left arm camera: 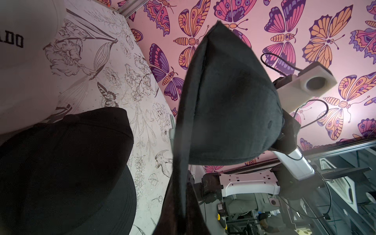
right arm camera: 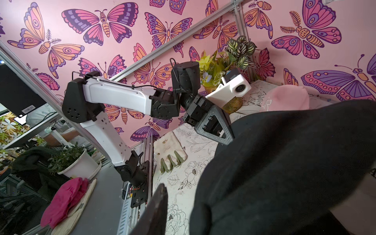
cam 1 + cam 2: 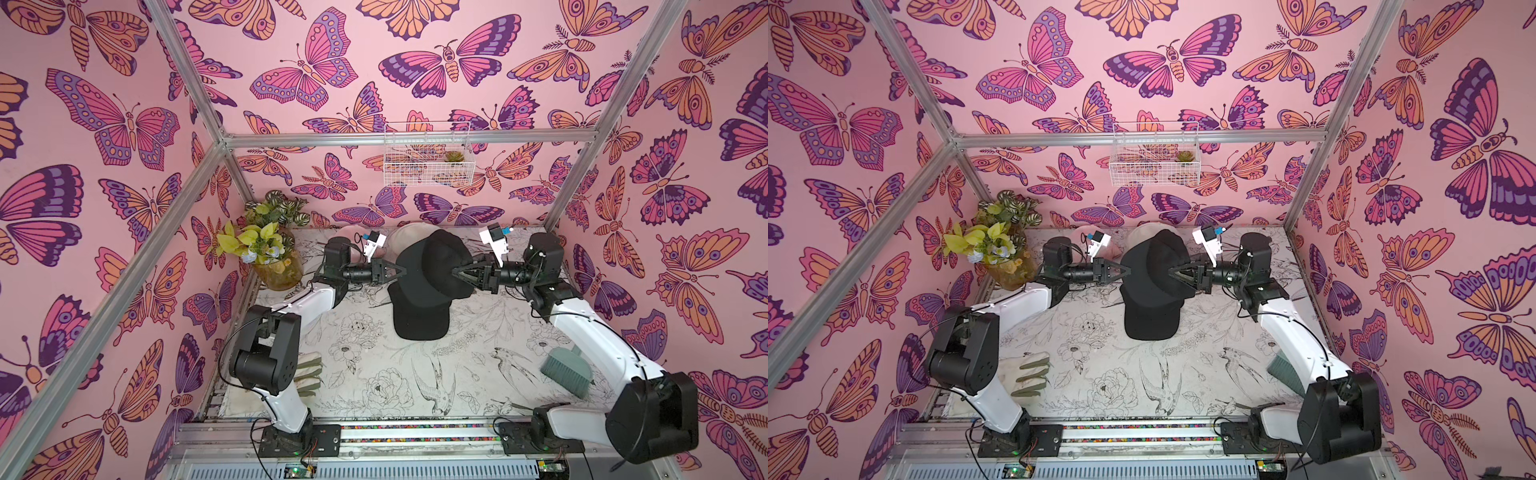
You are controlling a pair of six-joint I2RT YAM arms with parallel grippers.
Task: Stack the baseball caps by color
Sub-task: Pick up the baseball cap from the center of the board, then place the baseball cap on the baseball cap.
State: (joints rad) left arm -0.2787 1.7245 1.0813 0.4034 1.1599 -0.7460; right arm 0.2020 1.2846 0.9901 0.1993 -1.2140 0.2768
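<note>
The raised cap [image 3: 434,264] hangs just above the resting black cap [image 3: 422,320], overlapping its far end. My left jaws are pressed together on the raised cap's edge. The right jaws sit at its opposite side, and I cannot tell whether they grip. I'd lower it level, brim lined over the resting cap's brim, and release only once it settles, clear of bare counter [image 3: 374,374].
</note>
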